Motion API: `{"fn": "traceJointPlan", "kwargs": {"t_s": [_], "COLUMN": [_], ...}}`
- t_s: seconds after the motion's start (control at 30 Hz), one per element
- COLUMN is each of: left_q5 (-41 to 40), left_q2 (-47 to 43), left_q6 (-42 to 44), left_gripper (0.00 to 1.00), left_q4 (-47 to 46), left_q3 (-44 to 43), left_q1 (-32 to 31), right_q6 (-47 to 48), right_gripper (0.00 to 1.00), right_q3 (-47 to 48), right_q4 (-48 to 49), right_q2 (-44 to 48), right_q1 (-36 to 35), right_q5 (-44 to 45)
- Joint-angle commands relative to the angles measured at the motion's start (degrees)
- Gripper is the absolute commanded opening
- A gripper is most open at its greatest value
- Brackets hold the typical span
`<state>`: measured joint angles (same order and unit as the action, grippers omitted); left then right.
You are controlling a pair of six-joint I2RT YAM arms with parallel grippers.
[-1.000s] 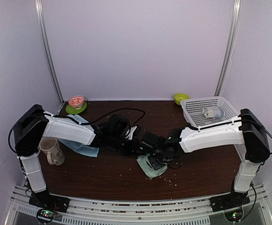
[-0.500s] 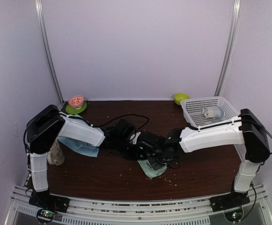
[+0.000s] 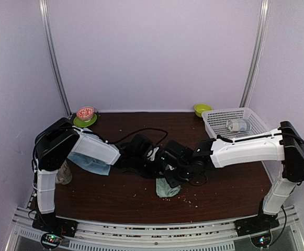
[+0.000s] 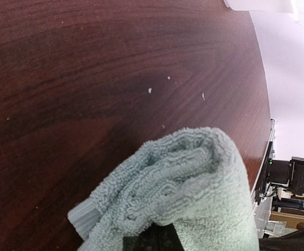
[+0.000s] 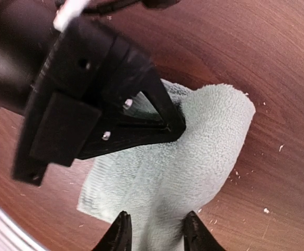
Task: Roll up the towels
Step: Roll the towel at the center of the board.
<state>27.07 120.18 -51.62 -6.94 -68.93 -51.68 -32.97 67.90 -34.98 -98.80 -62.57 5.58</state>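
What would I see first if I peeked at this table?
A bunched sage-green towel sits in the middle of the dark table. The left pincer pokes, shut, into its fold, while the right pincer stands open over it. A blue towel lies farther left.

**Robotics laboratory test cell.** Plain pale walls and metal upright rails enclose a dark wood-grain desk behind and to both sides of the jaws. The left arm and right arm, white and black, rise from a slotted metal base rail nearer than the jaws. Household props are set out around them: a white basket behind and to the right, a mug far to the left.
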Motion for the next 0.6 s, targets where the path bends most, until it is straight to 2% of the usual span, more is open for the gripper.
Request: {"fn": "traceJointPlan", "kwargs": {"t_s": [0.0, 0.33, 0.57], "left_q5": [-2.3, -2.1, -1.8], "left_q2": [3.8, 4.4, 4.4], "left_q6": [-0.9, -0.7, -0.7], "left_gripper": [0.00, 0.00, 0.00], "left_q4": [3.3, 4.1, 4.2], "left_q3": [0.3, -0.3, -0.3], "left_q1": [0.6, 0.6, 0.6], "right_q6": [-2.0, -13.1, -15.1], "right_gripper": [0.37, 0.41, 0.45], "right_q3": [-4.4, -22.8, -24.4], "right_q4": [4.7, 22.9, 28.9], "right_q2": [7.0, 15.7, 11.9], "right_q1": [2.9, 13.3, 14.6], "right_q5": [-4.4, -12.5, -18.1]}}
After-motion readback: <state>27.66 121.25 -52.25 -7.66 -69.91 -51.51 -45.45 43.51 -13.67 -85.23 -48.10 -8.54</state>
